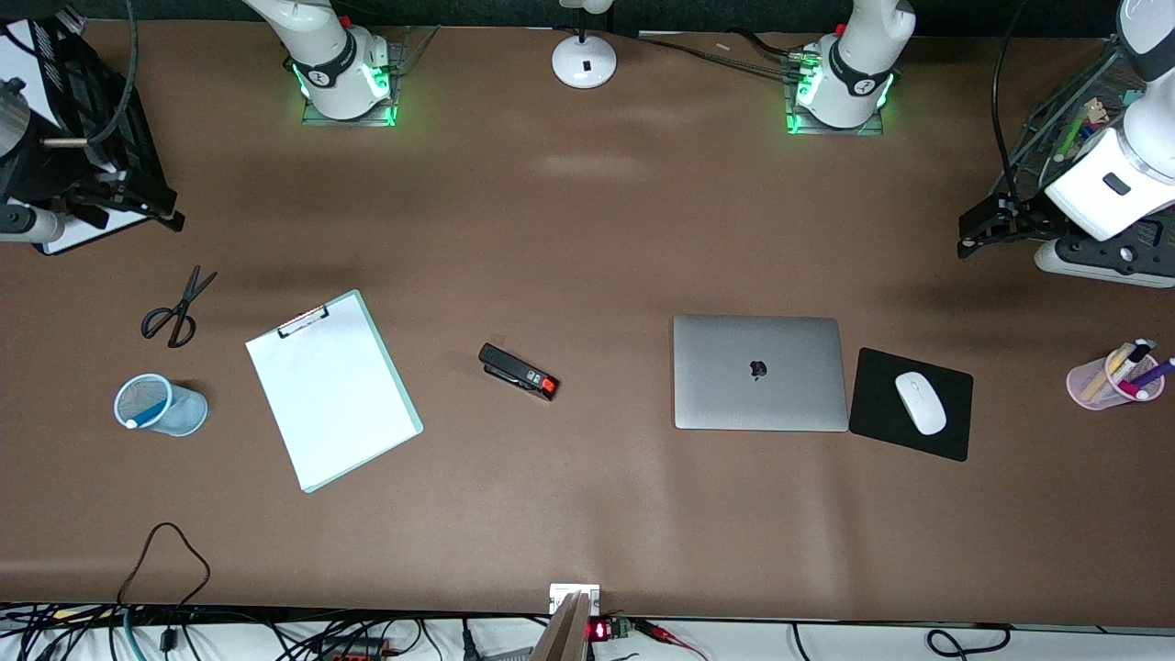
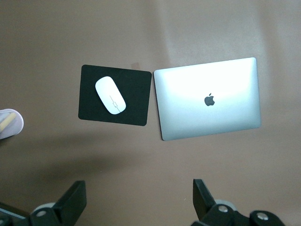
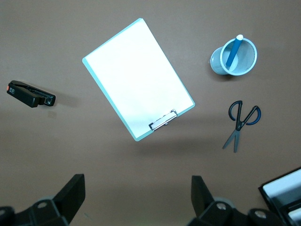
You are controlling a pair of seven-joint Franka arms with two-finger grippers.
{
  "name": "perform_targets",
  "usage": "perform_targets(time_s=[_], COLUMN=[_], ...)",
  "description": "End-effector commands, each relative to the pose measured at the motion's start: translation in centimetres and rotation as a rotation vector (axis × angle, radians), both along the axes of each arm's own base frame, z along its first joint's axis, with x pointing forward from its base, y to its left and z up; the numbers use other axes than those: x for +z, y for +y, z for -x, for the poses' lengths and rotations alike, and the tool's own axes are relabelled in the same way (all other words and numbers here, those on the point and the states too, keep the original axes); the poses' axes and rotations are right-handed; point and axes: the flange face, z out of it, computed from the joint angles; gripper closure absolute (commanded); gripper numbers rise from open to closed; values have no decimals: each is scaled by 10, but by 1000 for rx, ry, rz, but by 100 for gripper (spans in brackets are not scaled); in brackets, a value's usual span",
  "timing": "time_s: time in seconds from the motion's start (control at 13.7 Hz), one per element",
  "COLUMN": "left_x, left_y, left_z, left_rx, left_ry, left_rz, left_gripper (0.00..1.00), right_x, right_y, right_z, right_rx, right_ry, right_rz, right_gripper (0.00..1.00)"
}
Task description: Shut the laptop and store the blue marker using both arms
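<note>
Already done, I judge: laptop (image 1: pixel 759 372) lies lid-down, flat, beside black mouse pad (image 1: pixel 911 404) toward left arm's end of table. Blue marker (image 3: pixel 232 52) stands whitish end up in blue mesh cup (image 1: pixel 159 404) near scissors (image 1: pixel 177 308), toward right arm's end — stored. Left gripper (image 2: pixel 138 203) spread, empty, raised at table's end, wrist camera looking down on laptop. Right gripper (image 3: pixel 136 202) spread, empty, overlooking clipboard (image 3: pixel 138 78). Markings — dark apple logo on lid; no readable text. I see no approach pending.
</note>
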Motion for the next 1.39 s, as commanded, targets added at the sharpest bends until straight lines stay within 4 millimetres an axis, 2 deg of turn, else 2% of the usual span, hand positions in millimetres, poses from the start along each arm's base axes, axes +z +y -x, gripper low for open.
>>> perform_targets(time_s=[0.0, 0.37, 0.58, 1.1, 1.31], left_x=[4, 4, 4, 4, 4], left_y=[-2, -2, -2, -2, -2], left_z=[-5, -5, -5, -5, -5], left_rx=[-24, -24, -24, -24, -24], left_ry=[1, 1, 1, 1, 1], left_rz=[-12, -12, -12, -12, -12], left_gripper=[0, 0, 0, 0, 0], right_x=[-1, -2, 1, 4, 7], right_y=[5, 5, 16, 9, 5], right_z=[7, 14, 17, 16, 15], right_rx=[-18, 1, 26, 128, 121], right_ry=[5, 14, 8, 14, 9], right_rz=[1, 12, 35, 37, 35], right_gripper=[0, 0, 0, 0, 0])
